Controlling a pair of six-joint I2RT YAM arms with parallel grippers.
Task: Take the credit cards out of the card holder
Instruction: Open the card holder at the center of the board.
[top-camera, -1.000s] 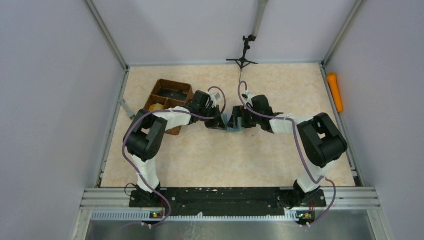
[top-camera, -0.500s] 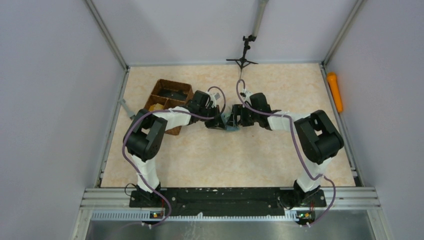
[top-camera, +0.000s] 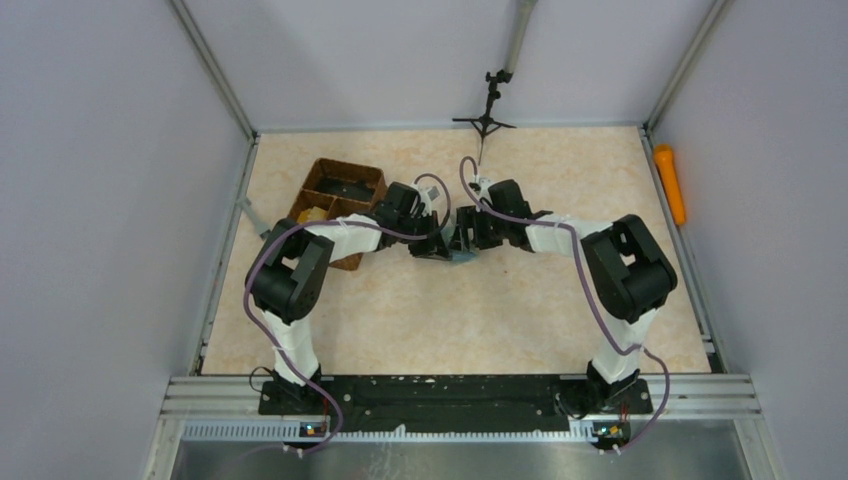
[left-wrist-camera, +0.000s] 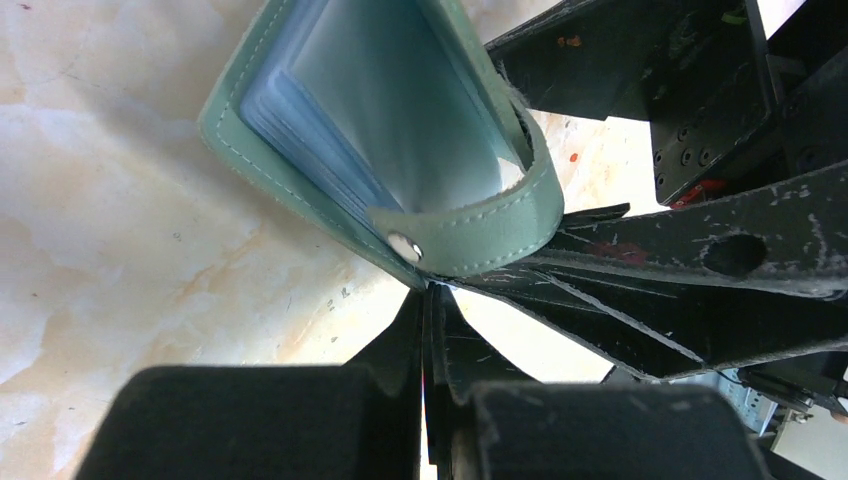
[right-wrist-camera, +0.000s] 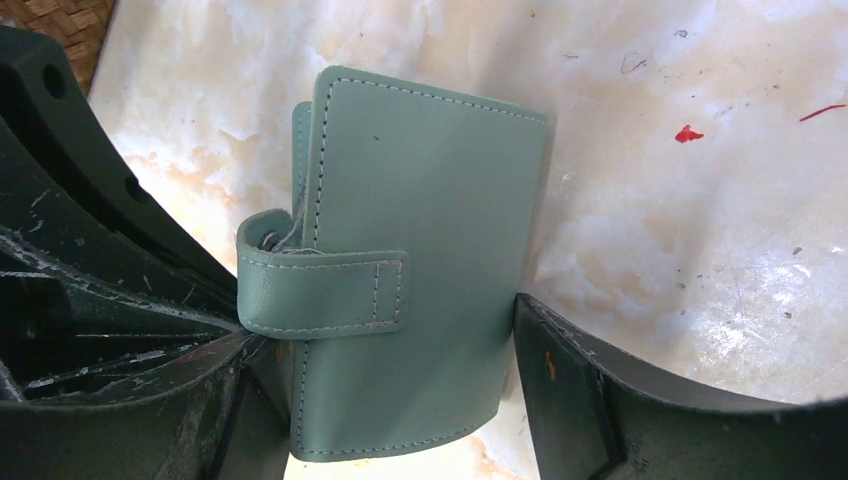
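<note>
The grey-green card holder stands on edge at mid table between both grippers. In the left wrist view the card holder gapes open, showing blue-grey clear sleeves; no separate credit card can be made out. Its snap strap curls round. My left gripper is shut on the holder's lower edge by the strap. In the right wrist view the holder's back fills the gap of my right gripper, which is open, one finger at each side edge.
A brown wicker tray with a yellow block stands at the back left, beside the left arm. A black stand is at the back wall. An orange object lies on the right rail.
My right gripper has moved left toward the left gripper and now straddles the holder. The left gripper and holder have stayed put.
</note>
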